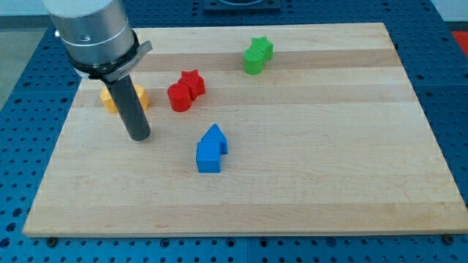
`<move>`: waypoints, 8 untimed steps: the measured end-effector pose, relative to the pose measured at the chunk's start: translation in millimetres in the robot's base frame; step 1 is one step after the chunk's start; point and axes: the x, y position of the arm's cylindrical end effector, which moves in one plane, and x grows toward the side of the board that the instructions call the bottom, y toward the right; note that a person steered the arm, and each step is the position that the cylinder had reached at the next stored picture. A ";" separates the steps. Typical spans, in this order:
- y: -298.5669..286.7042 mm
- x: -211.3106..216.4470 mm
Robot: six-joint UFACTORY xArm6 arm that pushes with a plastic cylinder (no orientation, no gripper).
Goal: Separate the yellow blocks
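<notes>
- Over on the view's left of the bench [307,212], my tip [139,136] sat just below the yellow blocks [110,98], which the rod mostly hid.
- No gripper on this rig, just the rod.
- Looked like the approach step; next I'd have had to wedge the tip between the two yellows and shove one away.
- Red blocks [186,90] were near, so careful there.

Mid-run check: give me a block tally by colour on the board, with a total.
Yellow blocks: 2, partly hidden behind the rod
Red blocks: 2
Green blocks: 2
Blue blocks: 2
Total: 8
My tip sits just below the yellow pair.
</notes>
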 end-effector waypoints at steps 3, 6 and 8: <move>-16.7 -11.6; -18.6 -43.0; -18.6 -74.9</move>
